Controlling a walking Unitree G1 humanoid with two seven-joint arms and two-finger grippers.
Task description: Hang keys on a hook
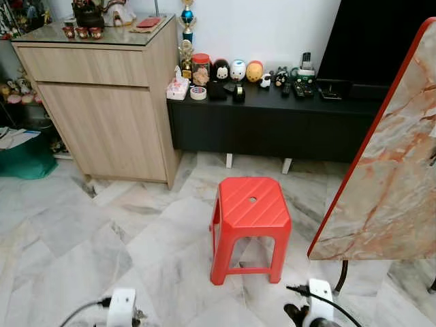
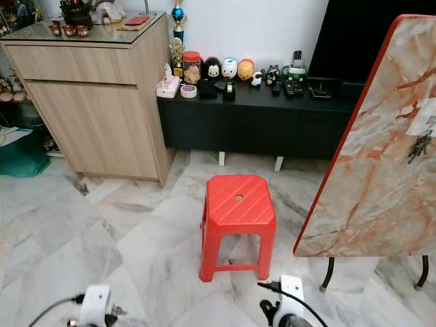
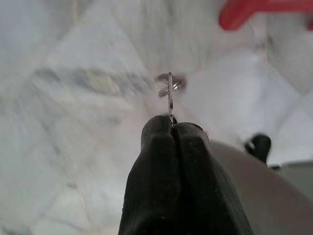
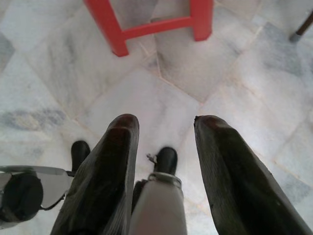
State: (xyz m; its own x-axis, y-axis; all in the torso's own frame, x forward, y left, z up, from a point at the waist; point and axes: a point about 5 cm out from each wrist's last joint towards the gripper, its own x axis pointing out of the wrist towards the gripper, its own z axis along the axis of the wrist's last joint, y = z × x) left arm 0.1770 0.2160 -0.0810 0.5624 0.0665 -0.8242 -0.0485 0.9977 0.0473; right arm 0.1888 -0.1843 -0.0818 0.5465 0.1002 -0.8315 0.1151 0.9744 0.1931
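Black fingers (image 3: pixel 171 166) of the left pincer (image 3: pixel 172 128) fill the near part of the left wrist view, pressed tight together on a thin metal key ring (image 3: pixel 169 90) that stands edge-on out of their tips, with the keys themselves a small blur at its far end. So the keys are already in hand, carried low over the marble floor (image 1: pixel 82 231). The right pincer (image 4: pixel 164 122) hangs idle beside it with its two fingers spread apart and nothing between them; below it is floor, and ahead of it the legs of the red stool (image 1: pixel 250 225).

Ahead of both pincers, beyond the stool, stands a black low cabinet (image 1: pixel 272 122) crowded with small figurines, and a wooden cupboard (image 1: pixel 102 102) further to the left pincer's side. To the right pincer's side and higher up leans a marble-patterned board with a red edge (image 2: pixel 381 157); near its far edge a small dark bunch, apparently keys (image 2: pixel 419 146), hangs by a pale patch. That seems the likely hook, though the hook itself is too small to make out.

By my judgement the carrying step is in hand: grasp done, hanging not yet begun. Next the robot needs to turn toward the board, raise the left pincer and bring the ring's open loop squarely over the hook before letting go.
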